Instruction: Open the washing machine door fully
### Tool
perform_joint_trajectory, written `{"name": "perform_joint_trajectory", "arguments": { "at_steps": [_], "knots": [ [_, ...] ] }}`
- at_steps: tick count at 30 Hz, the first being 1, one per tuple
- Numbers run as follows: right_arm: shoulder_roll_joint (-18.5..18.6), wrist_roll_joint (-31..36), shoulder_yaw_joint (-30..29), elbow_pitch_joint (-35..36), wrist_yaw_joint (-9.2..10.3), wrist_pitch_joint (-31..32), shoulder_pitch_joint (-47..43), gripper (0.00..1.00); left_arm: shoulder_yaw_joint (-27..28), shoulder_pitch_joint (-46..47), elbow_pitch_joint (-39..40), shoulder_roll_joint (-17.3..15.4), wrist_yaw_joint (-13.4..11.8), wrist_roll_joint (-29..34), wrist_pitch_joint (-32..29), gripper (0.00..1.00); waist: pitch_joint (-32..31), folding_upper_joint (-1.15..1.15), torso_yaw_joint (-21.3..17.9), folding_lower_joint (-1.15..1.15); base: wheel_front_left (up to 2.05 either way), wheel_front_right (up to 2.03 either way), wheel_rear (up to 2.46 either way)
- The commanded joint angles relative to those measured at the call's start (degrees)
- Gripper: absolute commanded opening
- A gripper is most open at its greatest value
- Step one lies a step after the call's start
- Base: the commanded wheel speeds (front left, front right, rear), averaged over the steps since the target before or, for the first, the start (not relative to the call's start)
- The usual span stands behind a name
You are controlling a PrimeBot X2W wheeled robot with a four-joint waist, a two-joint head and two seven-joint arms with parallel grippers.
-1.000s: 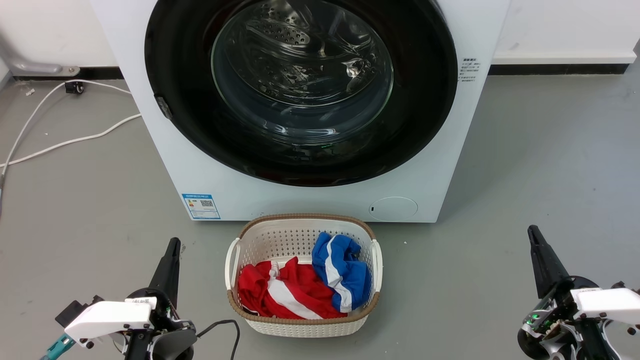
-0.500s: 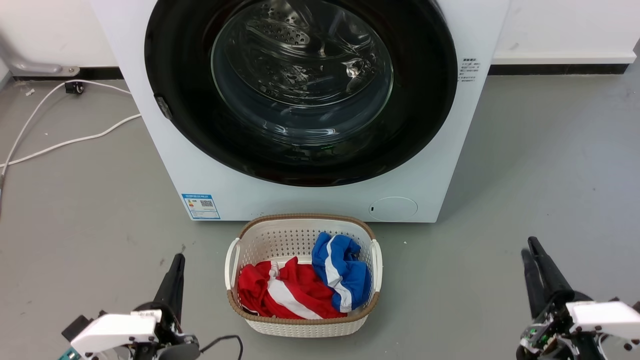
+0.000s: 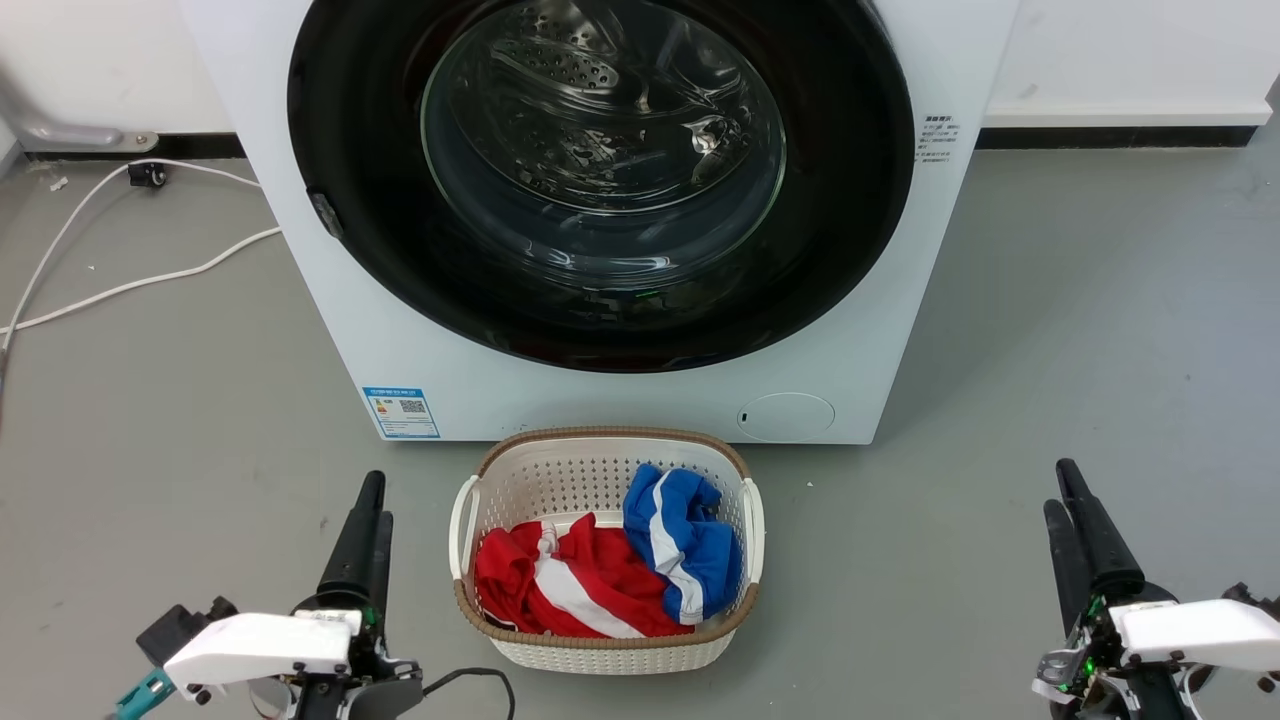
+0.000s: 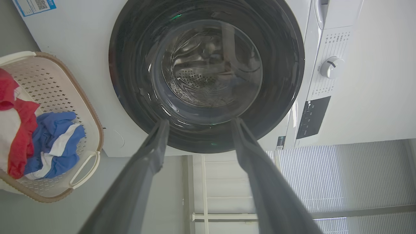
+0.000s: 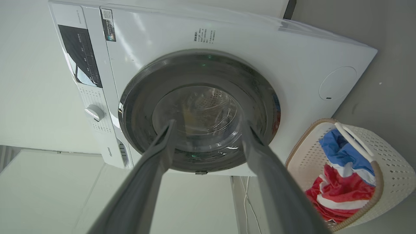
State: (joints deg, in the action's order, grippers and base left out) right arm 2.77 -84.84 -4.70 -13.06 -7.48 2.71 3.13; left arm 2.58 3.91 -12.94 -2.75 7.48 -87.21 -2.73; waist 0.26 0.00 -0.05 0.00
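The washing machine door (image 3: pixel 600 170) is a big glossy black ring with a clear glass bowl, lying closed against the white machine (image 3: pixel 300 250). A small dark catch (image 3: pixel 325 212) sits on its left rim. My left gripper (image 3: pixel 378 500) hovers well above the floor at the lower left, open and holding nothing, well short of the door. My right gripper (image 3: pixel 1057 487) is at the lower right, also open with nothing in it. The left wrist view looks along the open left gripper (image 4: pixel 200 121) at the door (image 4: pixel 208 71). In the right wrist view, the right gripper (image 5: pixel 208 122) frames the door (image 5: pixel 198 110).
A white laundry basket (image 3: pixel 605 455) with red and blue clothes (image 3: pixel 610 570) stands on the grey floor right in front of the machine, between my arms. White cables (image 3: pixel 120 285) run across the floor at the far left. A white wall stands behind.
Both grippers dipped, then rose again, and the left one has shifted slightly right. Both now show two fingers side by side. The door has not moved.
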Motion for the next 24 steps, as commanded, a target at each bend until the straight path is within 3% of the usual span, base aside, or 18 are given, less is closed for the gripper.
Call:
{"name": "perform_joint_trajectory", "arguments": {
  "at_steps": [1,24],
  "knots": [
    [0.4,2.1,0.3,1.6,-0.01,-0.6,0.4,1.00,-0.5,1.7,1.6,-0.2,0.0,1.8,0.6,1.00,0.0,0.00,0.0,0.00,0.00,0.00,0.00],
    [1.5,31.6,2.7,7.4,-0.01,-5.1,-2.3,1.00,-4.6,2.4,5.4,-1.3,0.0,33.0,5.9,1.00,0.0,0.00,-0.6,0.00,0.00,0.00,0.00]
  ]
}}
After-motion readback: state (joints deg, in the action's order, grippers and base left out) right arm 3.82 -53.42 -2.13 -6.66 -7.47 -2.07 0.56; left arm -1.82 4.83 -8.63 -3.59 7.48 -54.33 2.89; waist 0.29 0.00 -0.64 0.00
